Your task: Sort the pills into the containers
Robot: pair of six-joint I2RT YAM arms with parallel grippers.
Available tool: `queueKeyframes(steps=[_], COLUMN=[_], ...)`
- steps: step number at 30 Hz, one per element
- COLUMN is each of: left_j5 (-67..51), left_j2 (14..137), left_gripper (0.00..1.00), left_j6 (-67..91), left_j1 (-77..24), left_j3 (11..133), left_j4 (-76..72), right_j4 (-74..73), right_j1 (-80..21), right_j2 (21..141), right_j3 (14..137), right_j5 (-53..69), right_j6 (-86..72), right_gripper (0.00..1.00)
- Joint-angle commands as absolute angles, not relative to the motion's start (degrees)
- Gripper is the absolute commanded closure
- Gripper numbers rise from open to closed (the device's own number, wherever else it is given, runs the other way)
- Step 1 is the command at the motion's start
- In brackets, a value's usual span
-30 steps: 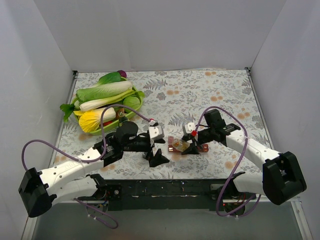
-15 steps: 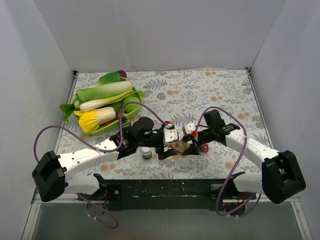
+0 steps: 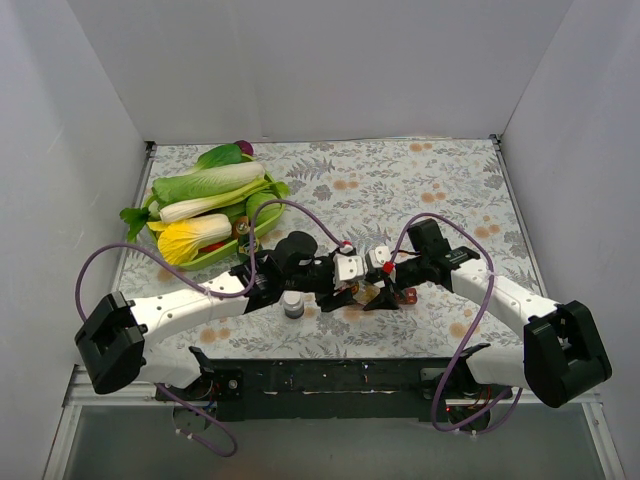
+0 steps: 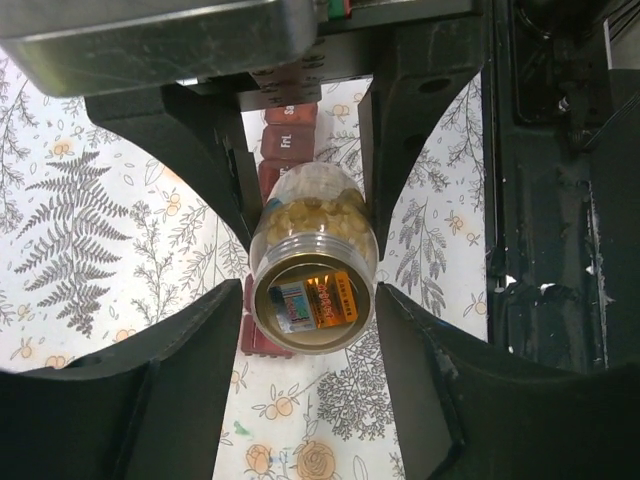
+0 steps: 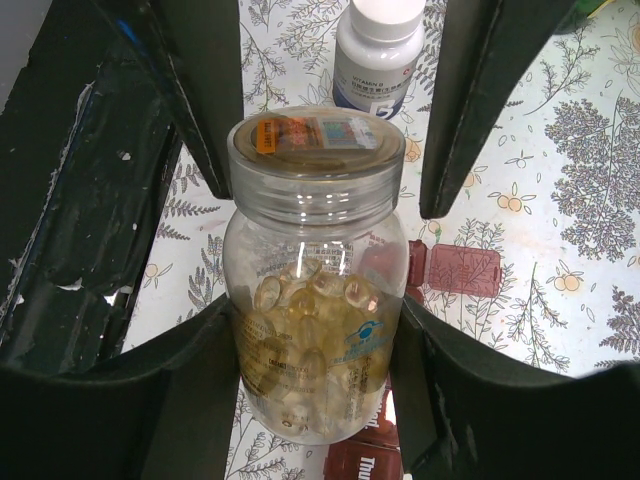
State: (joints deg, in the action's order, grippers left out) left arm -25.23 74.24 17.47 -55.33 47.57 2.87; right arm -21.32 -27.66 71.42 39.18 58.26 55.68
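Note:
My right gripper [image 5: 315, 320] is shut on a clear pill bottle [image 5: 315, 300] full of yellow capsules, held tilted low over the table [image 3: 365, 292]. The left gripper [image 4: 310, 300] faces the bottle's clear lid [image 4: 313, 300]. Its fingers [image 5: 200, 80] stand on either side of the lid with a thin gap on at least one side, so it is open. Under the bottle lie the containers [image 4: 290, 140], a dark red strip of small lidded compartments [image 5: 455, 268]. In the top view both grippers meet at the bottle, left gripper [image 3: 350, 290] and right gripper [image 3: 375, 295].
A small grey bottle with a white cap [image 3: 292, 304] stands just left of the grippers [image 5: 378, 50]. A green tray [image 3: 262, 225] of toy vegetables sits at the back left. White walls enclose the floral tablecloth [image 3: 430, 190].
The left arm has swung right up to the bottle, and its jaws have narrowed around the lid. The grey bottle has come into view behind it. The right arm holds still.

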Motion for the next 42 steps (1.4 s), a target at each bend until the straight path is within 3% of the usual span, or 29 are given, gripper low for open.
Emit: queueKeyframes(steps=[1,5,7,11,23,28,29,30,31,32,34,42], left_j5=[-24.3,-24.7,-24.2,-23.1,-18.0,-19.0,-19.6,-20.7,-22.0,-22.9,-25.5,-25.7], left_j2=[74.6,74.6,74.4,73.6,69.8,68.0,67.4,66.9,65.8,65.3,63.8,63.5], left_gripper=[0.50,0.76,1.00,1.00,1.00,1.00,0.97,0.87,0.49,0.30,0.03,0.02], left_j6=[18.4,21.6,23.8,33.5,86.9,88.5,83.9,80.3,76.8,69.6,62.8,36.3], left_j1=[-55.7,-55.7,-55.7,-55.5,-50.3,-50.3,-50.3,-50.3,-50.3,-50.3,-50.2,-52.2], left_j3=[50.6,51.0,51.2,50.9,45.2,46.8,47.4,47.6,47.8,48.1,47.6,44.8], left_j4=[4.0,3.7,4.0,5.1,5.9,6.8,6.6,6.6,6.6,7.0,8.1,0.8], right_j4=[-21.9,-21.9,-21.9,-21.8,-18.5,-17.8,-17.9,-18.0,-18.1,-18.3,-18.9,-19.4], right_j1=[-27.5,-27.5,-27.4,-27.5,-27.4,-27.3,-27.4,-27.4,-27.3,-27.3,-27.2,-27.2], right_j2=[71.2,71.2,71.1,71.0,70.3,70.2,70.2,70.2,70.2,70.2,70.0,70.0], right_j3=[41.4,41.4,41.4,41.4,41.0,40.9,40.9,41.0,41.0,41.0,41.0,41.0], right_j5=[60.3,60.1,60.0,59.5,56.3,55.4,55.5,55.5,55.8,56.4,57.0,58.1], right_j6=[56.2,56.4,56.3,56.3,53.2,52.5,52.4,52.4,52.5,52.6,53.2,54.0], right_gripper=[0.96,0.96,0.96,0.96,0.96,0.96,0.96,0.96,0.96,0.96,0.96,0.96])
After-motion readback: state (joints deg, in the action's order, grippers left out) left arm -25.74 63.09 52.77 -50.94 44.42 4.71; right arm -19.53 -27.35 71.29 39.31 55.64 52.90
